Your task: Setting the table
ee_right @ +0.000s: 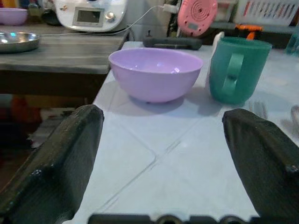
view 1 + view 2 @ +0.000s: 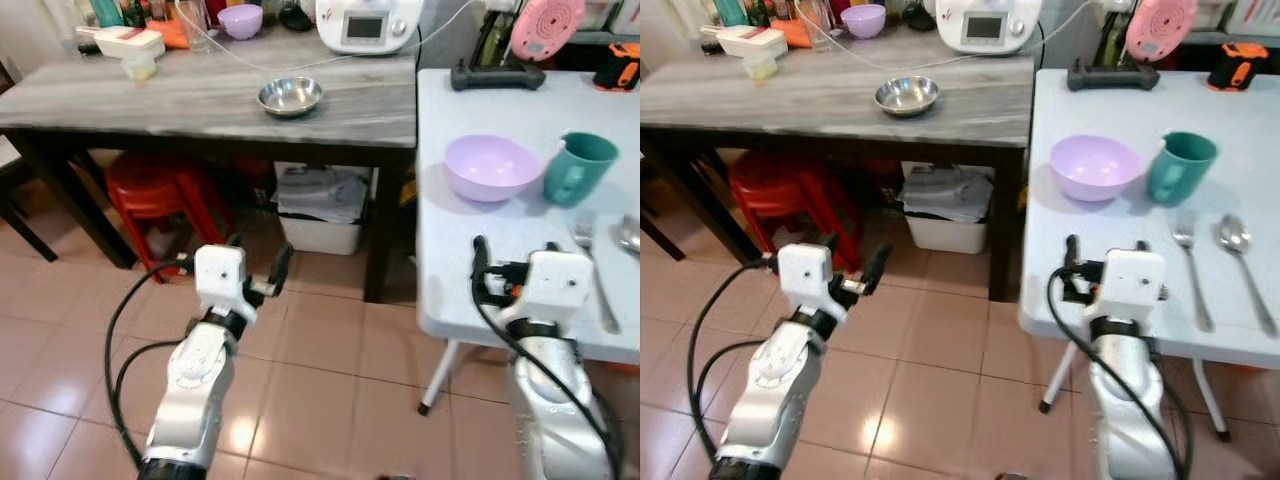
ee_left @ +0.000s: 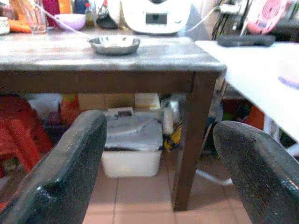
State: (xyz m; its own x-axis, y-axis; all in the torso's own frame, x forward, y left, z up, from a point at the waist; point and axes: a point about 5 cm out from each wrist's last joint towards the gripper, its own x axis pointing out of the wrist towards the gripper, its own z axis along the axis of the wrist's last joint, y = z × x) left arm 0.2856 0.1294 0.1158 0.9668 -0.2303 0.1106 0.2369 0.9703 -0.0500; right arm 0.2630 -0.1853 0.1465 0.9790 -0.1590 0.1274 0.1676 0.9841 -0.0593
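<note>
- White table (image 2: 1240, 110): lavender bowl (image 2: 1095, 165) upright, toward the table's left edge; teal cup (image 2: 1179, 167) just beside it at 3 o'clock, upright, handle facing the robot.
- Fork (image 2: 1191, 275) and spoon (image 2: 1243, 262) lie side by side on the same table, at 5 o'clock from the cup, spoon to the right of the fork, the two apart.
- Right tool (image 1: 163, 154): over the near left part of the white table, at 6 o'clock from the bowl; fingers (image 1: 56, 163) spread wide, released, holding nothing. Bowl and cup sit ahead of it, not touched.
- Left tool (image 3: 156, 163): over the tiled floor (image 2: 330, 400), in front of the grey table (image 2: 200, 100); fingers spread, released, nothing between them.
- Grey table: steel bowl (image 2: 290, 96) near its front edge; white appliance (image 2: 368, 24) at 1 o'clock from it; second lavender bowl (image 2: 241, 20) at the back.
- Under the grey table: red stool (image 2: 150, 195), and a white bin (image 2: 322, 225) at 3 o'clock from it.
- Back of the white table: black object (image 2: 498, 76), pink round device (image 2: 547, 25).
</note>
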